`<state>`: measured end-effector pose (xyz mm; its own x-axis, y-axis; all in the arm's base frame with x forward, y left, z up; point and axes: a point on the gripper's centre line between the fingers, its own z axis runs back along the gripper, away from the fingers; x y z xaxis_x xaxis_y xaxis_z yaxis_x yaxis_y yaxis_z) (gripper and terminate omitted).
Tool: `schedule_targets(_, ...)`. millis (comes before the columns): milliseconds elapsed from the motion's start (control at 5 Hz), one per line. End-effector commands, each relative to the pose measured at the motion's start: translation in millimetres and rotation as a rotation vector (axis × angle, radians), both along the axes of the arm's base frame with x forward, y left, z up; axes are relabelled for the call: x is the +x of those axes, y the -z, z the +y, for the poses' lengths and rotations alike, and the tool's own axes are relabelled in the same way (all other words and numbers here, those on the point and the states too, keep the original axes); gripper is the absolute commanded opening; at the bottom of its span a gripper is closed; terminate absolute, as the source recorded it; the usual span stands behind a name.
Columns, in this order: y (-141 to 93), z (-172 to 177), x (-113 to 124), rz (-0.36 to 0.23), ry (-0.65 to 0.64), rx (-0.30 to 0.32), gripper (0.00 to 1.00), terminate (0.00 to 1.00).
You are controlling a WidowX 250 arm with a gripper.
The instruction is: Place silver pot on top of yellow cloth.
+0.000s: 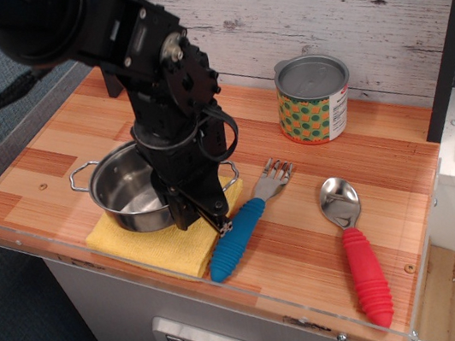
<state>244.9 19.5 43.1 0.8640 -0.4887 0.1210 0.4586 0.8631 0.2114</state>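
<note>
Wooden table (399,160): cloth (148,243), can (313,101), cutlery.

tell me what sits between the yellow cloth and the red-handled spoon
The blue-handled metal fork lies between the folded yellow cloth and the red-handled metal spoon, shown in the only view.

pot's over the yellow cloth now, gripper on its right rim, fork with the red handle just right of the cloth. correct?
One error: the fork has a blue handle; the red handle belongs to the spoon farther right. The observation.image view shows it. The rest holds: the silver pot is over the yellow cloth, with the gripper at its right rim.
</note>
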Motion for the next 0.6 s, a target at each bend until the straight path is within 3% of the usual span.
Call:
schedule_targets(0,3.1,-6.0,12.8,-0.029,0.062,0.039,0.00,0.00)
schedule_targets(400,6.6,-1.8,5.3,-0.010,0.054,0.007,0.00,0.00)
